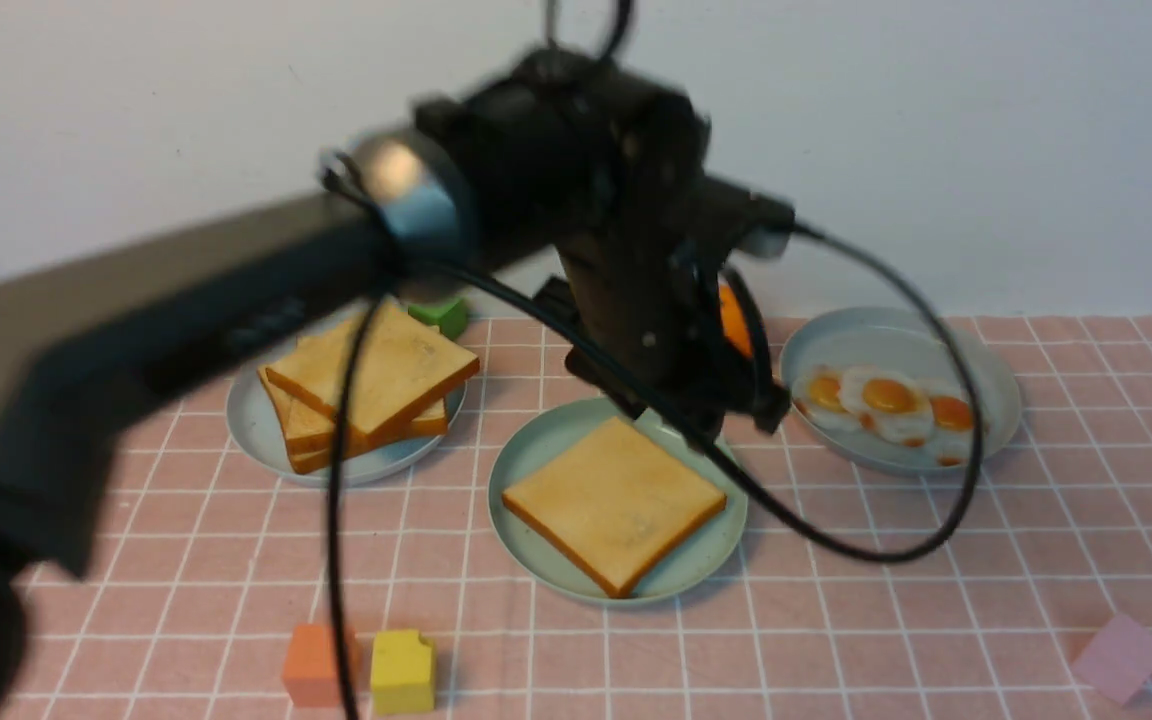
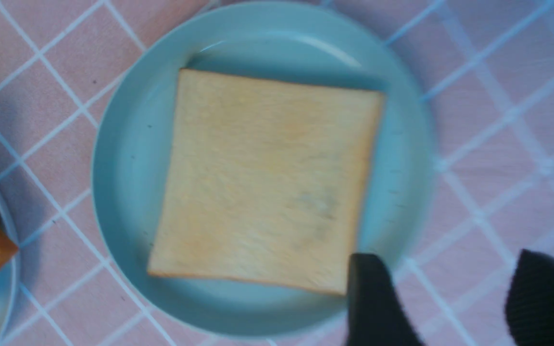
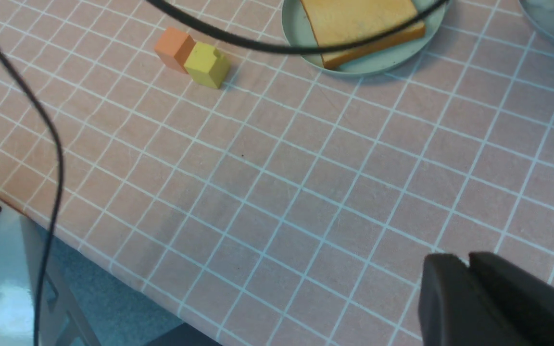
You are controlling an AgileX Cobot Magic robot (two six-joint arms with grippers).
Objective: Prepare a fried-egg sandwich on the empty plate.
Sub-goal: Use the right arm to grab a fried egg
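Base toast slice (image 1: 614, 500) laid on the empty plate (image 1: 536, 452), centre of the counter (image 1: 836, 620). Left gripper (image 2: 459, 307) spread wide above, holding nothing; right gripper (image 3: 467, 262) slightly open, empty. Next up: carrying one fried egg (image 1: 886, 398) across.

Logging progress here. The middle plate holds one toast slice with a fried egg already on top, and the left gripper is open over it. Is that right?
Not quite. The toast slice on the middle plate is bare, as the left wrist view shows; the fried eggs all lie in the dish to the right. The left gripper is indeed open.
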